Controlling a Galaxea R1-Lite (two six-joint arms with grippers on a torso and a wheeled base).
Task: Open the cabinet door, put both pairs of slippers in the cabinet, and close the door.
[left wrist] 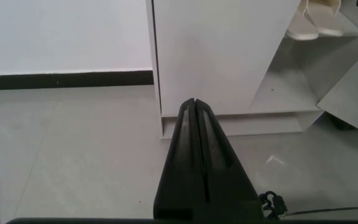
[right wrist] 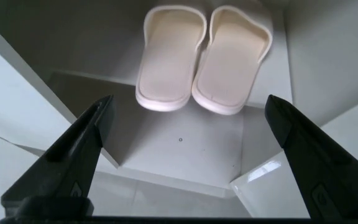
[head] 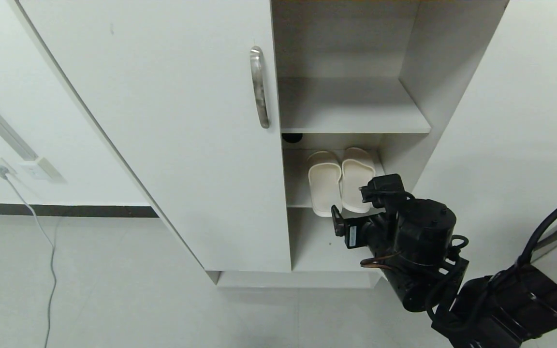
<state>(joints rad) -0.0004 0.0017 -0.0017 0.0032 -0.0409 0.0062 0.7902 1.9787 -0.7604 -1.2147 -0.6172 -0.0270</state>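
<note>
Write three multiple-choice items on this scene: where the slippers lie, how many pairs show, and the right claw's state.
1. Where do the slippers lie?
A. On the floor
B. On the shelf above the cabinet's bottom compartment
C. On the top shelf

2. How many pairs show?
A. None
B. Two
C. One

3. The right claw is:
A. Open and empty
B. Shut on a slipper
C. Shut on the door handle

Answers:
1 B, they lie side by side on that shelf.
2 C, there are two cream slippers in all.
3 A, its fingers stand wide apart with nothing between them.
</note>
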